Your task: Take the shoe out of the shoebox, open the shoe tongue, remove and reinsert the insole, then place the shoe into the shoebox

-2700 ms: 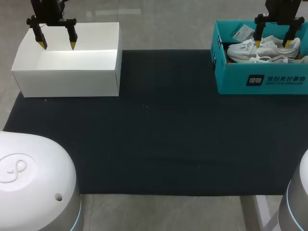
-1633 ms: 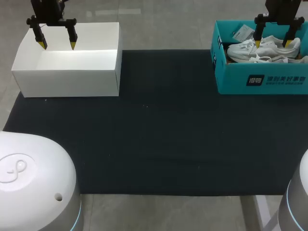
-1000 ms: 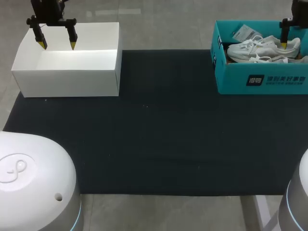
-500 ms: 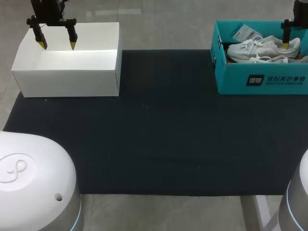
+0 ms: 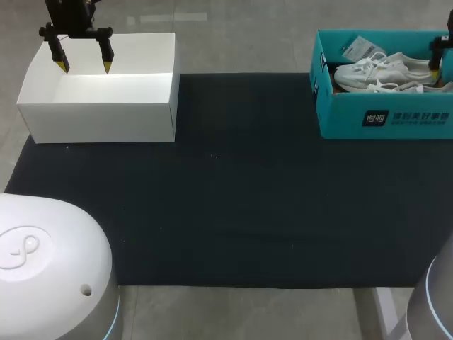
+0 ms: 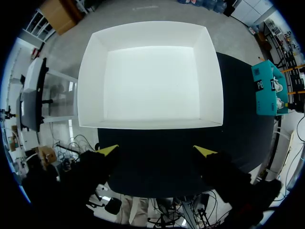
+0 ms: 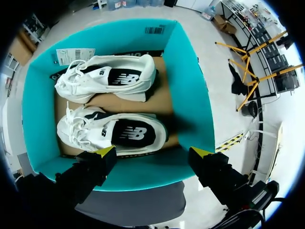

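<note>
Right gripper (image 7: 153, 151) has slid from above shoes toward shoebox's (image 5: 382, 117) outer end; left gripper (image 5: 85, 67) unmoved. Right gripper: fingers spread, empty, hovering over shoebox edge. Two white shoes lie side by side inside shoebox: near shoe (image 7: 114, 131) just ahead of right gripper, far shoe (image 7: 107, 76) beyond it. Left gripper: fingers spread, empty, above white box (image 5: 99, 113), well apart from shoebox, across dark mat (image 5: 226, 198).

White shoes (image 7: 83, 131) side-by-side inside teal shoebox (image 7: 189, 95)
</note>
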Robot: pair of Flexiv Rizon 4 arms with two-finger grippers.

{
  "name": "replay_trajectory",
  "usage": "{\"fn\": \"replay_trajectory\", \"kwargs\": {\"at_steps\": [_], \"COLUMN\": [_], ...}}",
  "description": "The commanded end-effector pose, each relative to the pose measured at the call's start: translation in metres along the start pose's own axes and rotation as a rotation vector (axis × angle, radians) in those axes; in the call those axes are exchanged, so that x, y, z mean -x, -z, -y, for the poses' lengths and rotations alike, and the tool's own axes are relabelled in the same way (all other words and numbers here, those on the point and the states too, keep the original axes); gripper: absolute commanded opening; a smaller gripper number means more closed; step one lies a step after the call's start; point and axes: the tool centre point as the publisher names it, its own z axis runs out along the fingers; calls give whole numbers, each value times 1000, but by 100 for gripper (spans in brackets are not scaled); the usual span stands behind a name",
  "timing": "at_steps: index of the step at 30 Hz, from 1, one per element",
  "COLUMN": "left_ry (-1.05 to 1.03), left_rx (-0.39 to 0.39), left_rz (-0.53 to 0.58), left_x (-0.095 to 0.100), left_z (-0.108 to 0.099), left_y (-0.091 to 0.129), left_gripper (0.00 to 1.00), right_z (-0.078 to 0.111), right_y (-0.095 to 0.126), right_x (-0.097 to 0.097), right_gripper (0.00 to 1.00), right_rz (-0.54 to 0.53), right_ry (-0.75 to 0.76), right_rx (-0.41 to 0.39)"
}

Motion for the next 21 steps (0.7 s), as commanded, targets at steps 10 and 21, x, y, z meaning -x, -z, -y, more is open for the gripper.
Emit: {"fn": "replay_trajectory", "kwargs": {"at_steps": [10,21], "left_ry": [0,0], "left_rx": [0,0], "left_rz": [0,0], "left_x": [0,0], "left_z": [0,0], "left_y": [0,0], "left_gripper": [100,100], "right_z": [-1,-7], "right_y": [-45,-69], "right_x": [3,7], "right_gripper": [100,100], "right_rz": [-62,-52], "right_ry": [109,125], "right_rx": [3,-27]}}
